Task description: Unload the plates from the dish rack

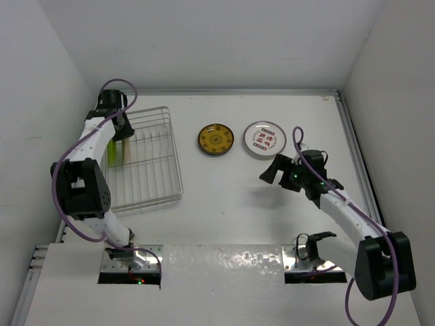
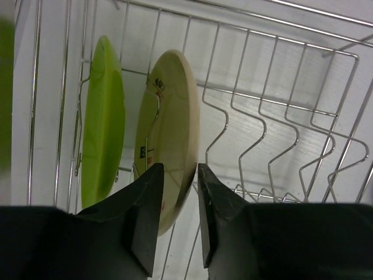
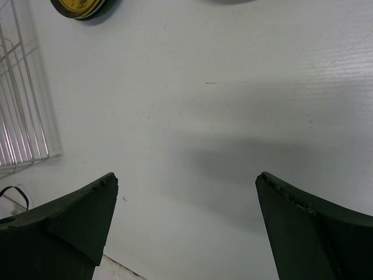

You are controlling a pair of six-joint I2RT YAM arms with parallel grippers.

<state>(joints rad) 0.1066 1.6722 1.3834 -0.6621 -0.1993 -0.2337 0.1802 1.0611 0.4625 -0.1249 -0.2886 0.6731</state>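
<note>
- The dish rack sits on the left of the counter. Its long axis runs from the arms' side toward the far wall, slightly skewed.
- Two plates stand on edge in slots along the rack's left side. They are a lime green plate and, just beside it toward the rack's middle, a cream-white plate.
- From above both show as thin strips running near to far, so their faces point sideways across the rack's short width.
- The left claw reaches into the rack's far-left part. Its narrow fingers straddle the rim of the cream-white plate, one on each face. I cannot tell whether they press on it.
- The cream-white plate carries small dark and red marks on the face turned toward the green one.
- Two more plates lie flat on the counter, right of the rack and near the far edge. A yellow-brown plate lies beside a red-marked plate, close but apart.
- The right claw hangs over bare counter on the near side of those two plates. It is spread wide, holds nothing, and points toward the rack.
</note>
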